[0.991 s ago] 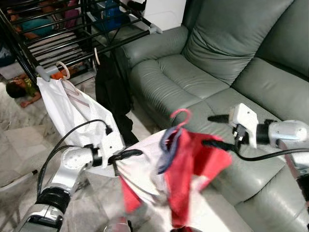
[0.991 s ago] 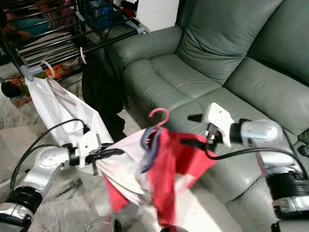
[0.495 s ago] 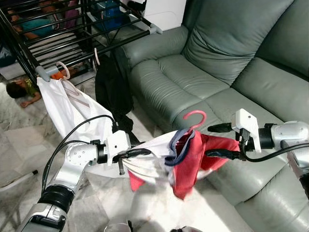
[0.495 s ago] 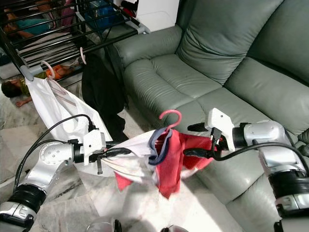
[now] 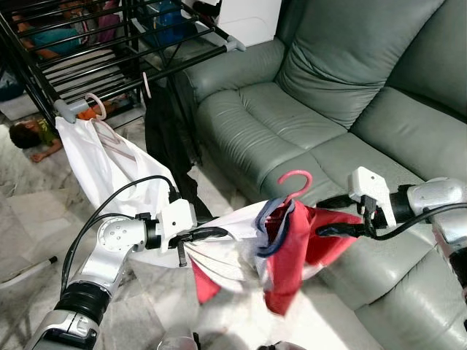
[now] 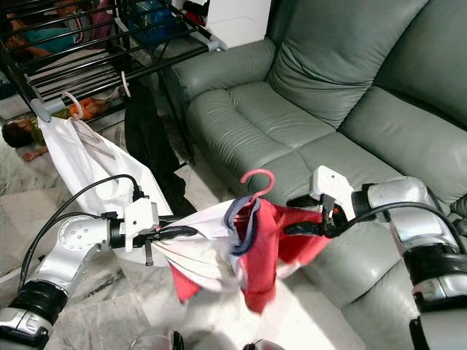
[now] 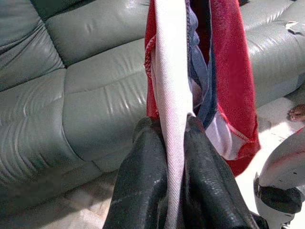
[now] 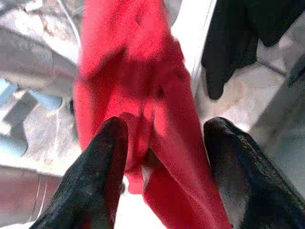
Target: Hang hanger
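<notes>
Since half a second earlier, the right gripper point(image 5: 337, 213) had eased slightly nearer the pink hanger point(image 5: 294, 182), and the red and white garment's lower end hung a little higher over the sofa's point(image 5: 321, 95) front edge. That garment, draped on the hanger, was stretched between both arms just in front of the sofa's seat. Its white edge ran between the left gripper's point(image 7: 172, 138) fingers point(image 7: 143, 181), which were pressed together on the cloth. At the garment's other side, the right gripper's fingers point(image 8: 102, 162) stood spread, red cloth lying between them without a clear pinch. Beyond the sofa's armrest stood the black drying rack point(image 5: 109, 51), where a white shirt point(image 5: 102, 168) and a black garment point(image 5: 169, 135) hung.
</notes>
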Available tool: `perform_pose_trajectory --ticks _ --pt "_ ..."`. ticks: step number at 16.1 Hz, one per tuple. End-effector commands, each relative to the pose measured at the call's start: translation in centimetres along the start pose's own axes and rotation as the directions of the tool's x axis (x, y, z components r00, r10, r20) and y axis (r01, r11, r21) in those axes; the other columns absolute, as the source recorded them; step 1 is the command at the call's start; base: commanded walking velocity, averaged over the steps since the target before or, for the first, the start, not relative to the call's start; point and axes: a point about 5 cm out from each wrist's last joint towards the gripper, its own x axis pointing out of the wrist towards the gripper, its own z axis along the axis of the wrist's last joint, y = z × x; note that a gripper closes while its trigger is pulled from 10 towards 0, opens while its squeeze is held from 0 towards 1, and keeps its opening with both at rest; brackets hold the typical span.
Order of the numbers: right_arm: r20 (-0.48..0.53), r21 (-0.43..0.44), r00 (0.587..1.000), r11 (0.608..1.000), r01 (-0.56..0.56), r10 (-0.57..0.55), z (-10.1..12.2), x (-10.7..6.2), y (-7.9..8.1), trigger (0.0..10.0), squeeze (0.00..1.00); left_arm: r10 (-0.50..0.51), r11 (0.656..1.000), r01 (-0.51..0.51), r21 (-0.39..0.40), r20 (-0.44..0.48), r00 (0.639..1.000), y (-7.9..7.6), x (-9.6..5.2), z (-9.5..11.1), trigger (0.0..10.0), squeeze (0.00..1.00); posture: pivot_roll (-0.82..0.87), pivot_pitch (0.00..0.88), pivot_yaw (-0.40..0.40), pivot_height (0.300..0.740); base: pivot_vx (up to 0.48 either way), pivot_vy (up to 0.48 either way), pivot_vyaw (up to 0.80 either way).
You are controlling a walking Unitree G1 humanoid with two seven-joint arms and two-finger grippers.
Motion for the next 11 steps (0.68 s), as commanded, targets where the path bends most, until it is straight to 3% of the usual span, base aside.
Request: perform_pose_trajectory --ticks 1,7,11 --pt "-0.044 -0.014 0.998 0.999 -0.033 0.033 -0.2 -0.5 -0.2 0.0 0.00 0.004 1.000 -0.005 0.022 0.032 0.999 0.3 0.0 0.8 0.0 0.00 -0.07 0.000 -0.001 0.740 0.000 0.000 0.00" --pt "-0.060 -0.004 0.992 0.993 -0.115 0.115 -0.5 1.3 -0.3 0.0 0.00 -0.020 1.000 0.019 0.013 0.038 0.999 0.3 0.6 1.0 0.0 0.00 -0.06 0.000 0.000 0.740 0.000 0.000 0.00" --pt "-0.029 0.007 0.978 0.979 -0.204 0.204 -0.5 2.6 0.7 0.0 0.00 -0.059 0.998 0.060 -0.007 0.022 0.998 -0.3 1.1 0.5 0.0 0.00 -0.07 0.000 -0.001 0.740 0.000 0.000 0.00"
